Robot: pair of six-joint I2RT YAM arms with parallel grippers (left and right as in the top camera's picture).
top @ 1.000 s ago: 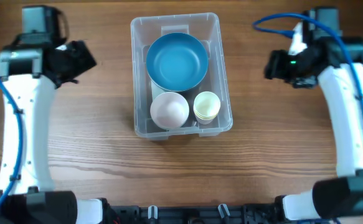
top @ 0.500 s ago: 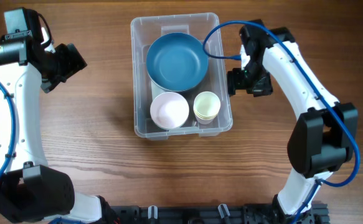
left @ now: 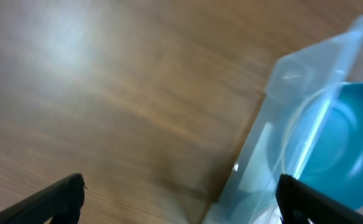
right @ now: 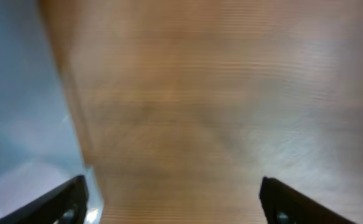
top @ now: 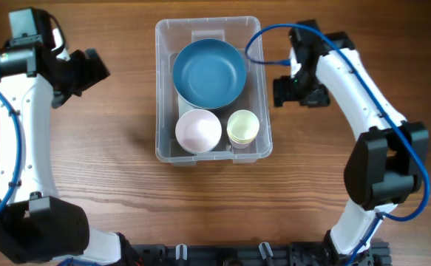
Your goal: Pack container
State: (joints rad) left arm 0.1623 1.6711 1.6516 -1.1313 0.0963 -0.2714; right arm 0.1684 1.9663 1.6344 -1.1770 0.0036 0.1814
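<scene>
Robotics lab bench, I'd say: wood-grain table point(top: 112, 185), two white arms point(top: 19, 133) trailing blue cables point(top: 263, 41), bases on a black rail point(top: 222, 255).

No text, label or number can be read — anywhere.

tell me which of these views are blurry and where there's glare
overhead: sharp, evenly lit; left wrist: motion-blurred, container and blue bowl smeared, pale glare on the table at upper left; right wrist: the blurriest, wood grain streaked, container wall just a bluish haze
</scene>
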